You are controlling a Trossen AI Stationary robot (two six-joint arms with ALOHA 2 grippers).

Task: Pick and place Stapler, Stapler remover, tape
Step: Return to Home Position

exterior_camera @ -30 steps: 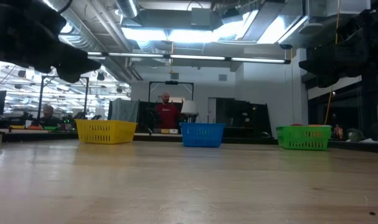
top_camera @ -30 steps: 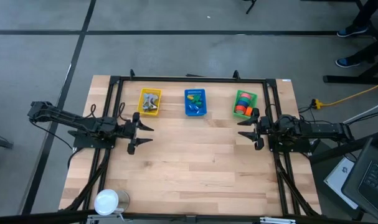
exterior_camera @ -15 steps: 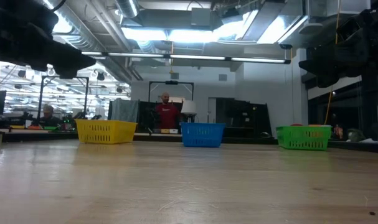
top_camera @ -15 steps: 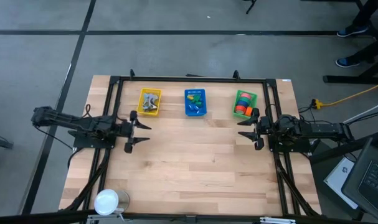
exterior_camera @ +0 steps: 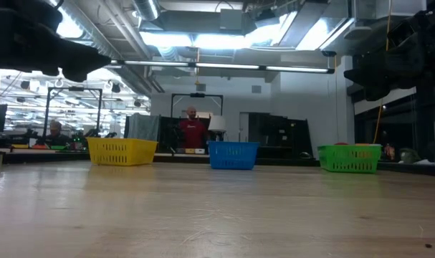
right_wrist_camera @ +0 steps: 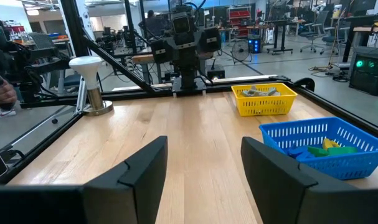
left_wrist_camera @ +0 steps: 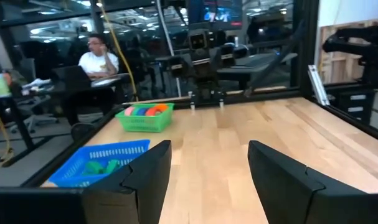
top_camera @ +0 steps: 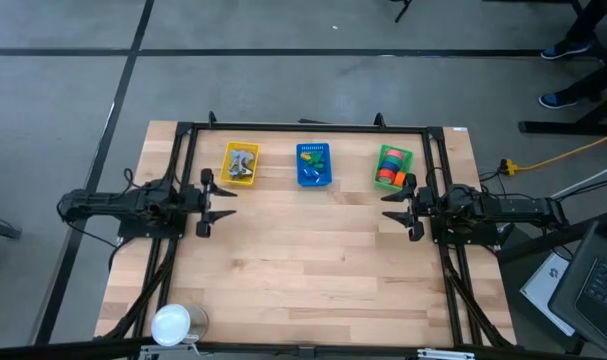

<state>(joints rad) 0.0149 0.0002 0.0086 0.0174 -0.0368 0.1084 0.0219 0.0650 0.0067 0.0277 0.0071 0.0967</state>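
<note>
Three small baskets stand along the table's far edge. A yellow basket [top_camera: 240,163] holds grey metal pieces, a blue basket [top_camera: 314,164] holds small green and blue pieces, and a green basket [top_camera: 392,166] holds the round tape rolls [top_camera: 388,170] in orange, red, green and pink. My left gripper [top_camera: 215,202] is open and empty above the table's left side, near the yellow basket. My right gripper [top_camera: 395,206] is open and empty above the table's right side, just near of the green basket.
A white round lamp-like object [top_camera: 171,324] stands at the table's near left corner. A black metal frame [top_camera: 303,127] runs round the table. People [exterior_camera: 191,129] sit and stand in the room beyond the far edge. The bare wood of the table's middle [top_camera: 313,250] lies between the arms.
My left arm has drawn back toward the table's left edge, its gripper staying open and empty and ending a little farther left. My right arm has kept still.
</note>
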